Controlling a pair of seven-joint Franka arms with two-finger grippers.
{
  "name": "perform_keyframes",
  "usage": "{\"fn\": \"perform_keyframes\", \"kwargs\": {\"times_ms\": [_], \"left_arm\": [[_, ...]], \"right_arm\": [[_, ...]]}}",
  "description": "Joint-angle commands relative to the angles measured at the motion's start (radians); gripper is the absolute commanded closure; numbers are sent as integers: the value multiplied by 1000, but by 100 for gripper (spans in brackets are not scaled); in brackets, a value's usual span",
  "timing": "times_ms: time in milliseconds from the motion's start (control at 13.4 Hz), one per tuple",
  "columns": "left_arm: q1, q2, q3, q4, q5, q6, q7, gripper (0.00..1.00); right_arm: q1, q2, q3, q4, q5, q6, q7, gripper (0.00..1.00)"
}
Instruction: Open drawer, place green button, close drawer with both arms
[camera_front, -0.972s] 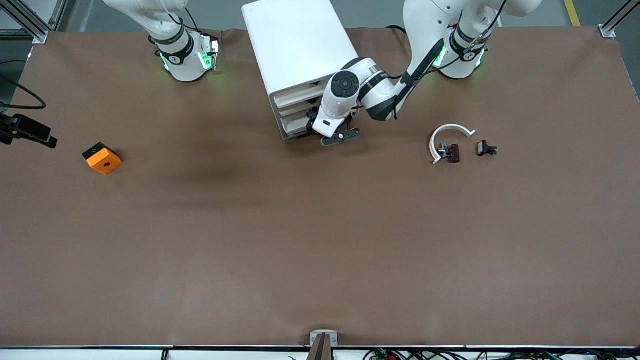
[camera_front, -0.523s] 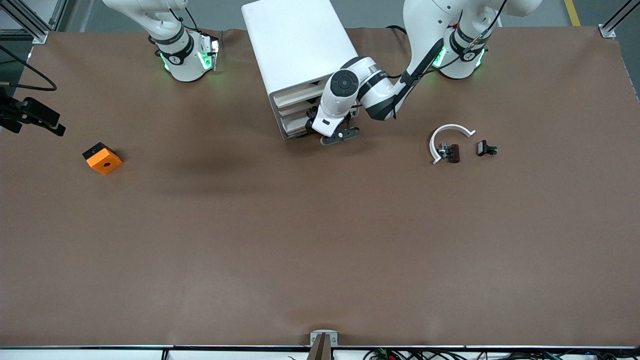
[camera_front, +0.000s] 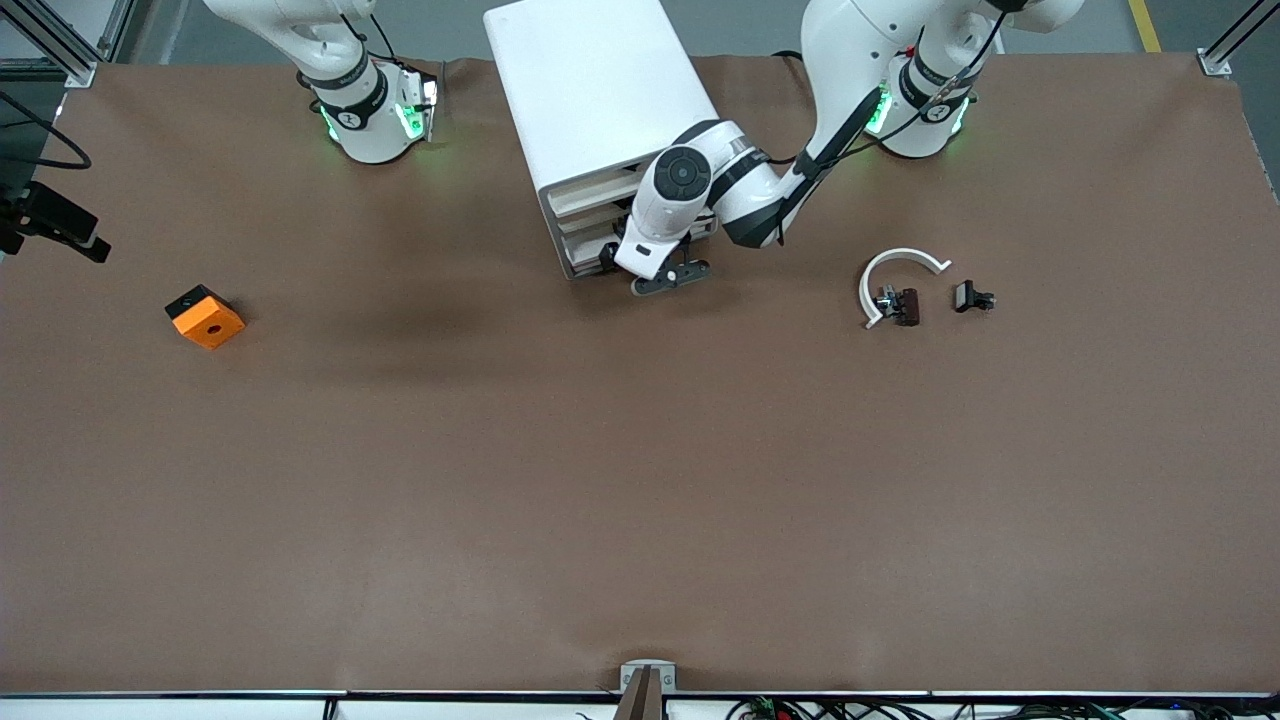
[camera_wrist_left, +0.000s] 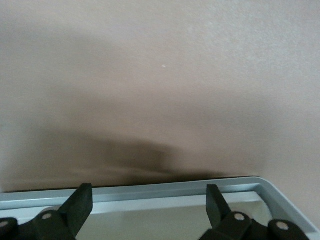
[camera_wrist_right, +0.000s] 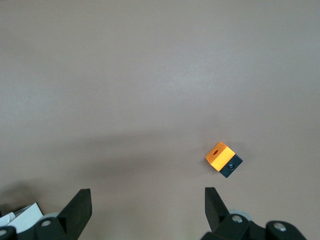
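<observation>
The white cabinet (camera_front: 590, 95) stands between the arms' bases, its stacked drawers (camera_front: 585, 228) facing the front camera. My left gripper (camera_front: 612, 256) is low at the cabinet's front, open. In the left wrist view the left gripper (camera_wrist_left: 149, 197) has its fingers wide apart over the front rim of a shallow white drawer (camera_wrist_left: 150, 192), touching nothing. My right gripper (camera_wrist_right: 148, 200) is open and empty, high over the table toward the right arm's end. The button does not show in any view.
An orange cube with a hole (camera_front: 204, 317) lies toward the right arm's end and also shows in the right wrist view (camera_wrist_right: 223, 159). A white arc (camera_front: 895, 270) with small black parts (camera_front: 905, 305) lies toward the left arm's end.
My left gripper has slid a little along the cabinet's front toward the right arm's end. The black part at the right arm's edge of the front view has shifted upward in that view.
</observation>
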Motion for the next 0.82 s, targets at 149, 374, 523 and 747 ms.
{"fn": "perform_keyframes", "kwargs": {"times_ms": [149,374,523,747], "left_arm": [[13,68,-38,59,-26,-64,-18,0],[2,68,-58,108,-76,-173,-18,0],[2,62,-73,117,-78,-201,-20,0],[2,57,-73,119,-76,-203,-12,0]], "right_arm": [[-12,-33,4,-31,23,0,3,0],[-22,-39,23,-31,23,-2,3,0],[-27,-39,24,-31,23,-2,3,0],[-50,-39,40,-34,23,-2,0,0]]}}
